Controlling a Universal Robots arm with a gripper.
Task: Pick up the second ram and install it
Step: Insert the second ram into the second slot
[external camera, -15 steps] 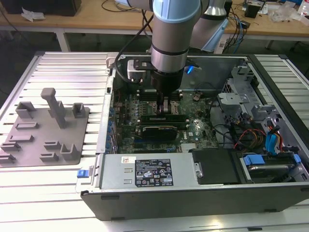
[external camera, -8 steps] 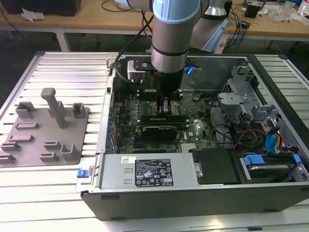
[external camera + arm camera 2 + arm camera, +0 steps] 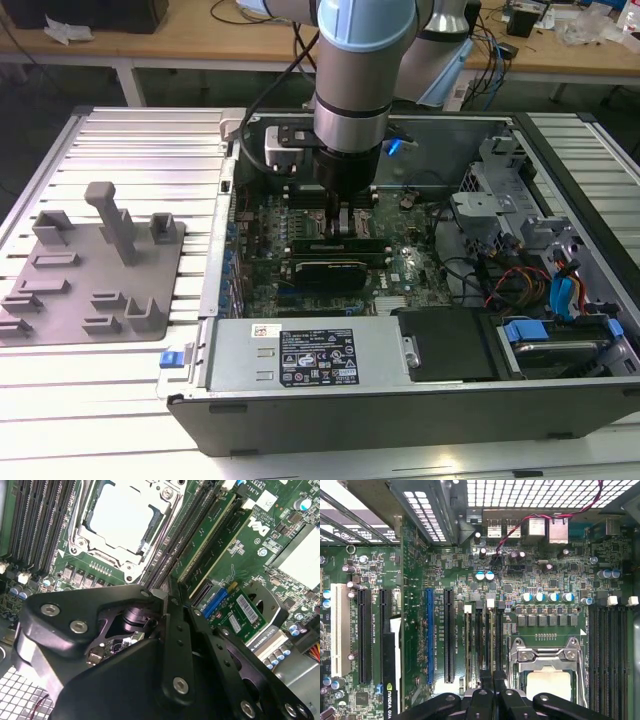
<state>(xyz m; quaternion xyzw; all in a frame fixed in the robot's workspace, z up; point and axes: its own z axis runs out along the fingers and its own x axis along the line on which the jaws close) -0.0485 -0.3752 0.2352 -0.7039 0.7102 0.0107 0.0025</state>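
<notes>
My gripper (image 3: 345,222) reaches down into the open computer case, over the memory slots beside the CPU socket (image 3: 120,520). In the second wrist view two green sticks stand side by side in the slots. The second ram (image 3: 207,539) is the one nearer the socket, and it runs straight in between my fingertips. My gripper (image 3: 167,597) is shut on its top edge, about midway along the stick. The other stick (image 3: 232,530) sits lower, two slots farther out. In the first wrist view my gripper (image 3: 490,682) hangs over those same slots.
A grey holder tray (image 3: 90,270) with posts lies on the ribbed table at the exterior view's left. A black graphics card (image 3: 325,270) sits close in front of the slots. The power supply (image 3: 300,355), drive cage and loose cables (image 3: 520,280) crowd the case.
</notes>
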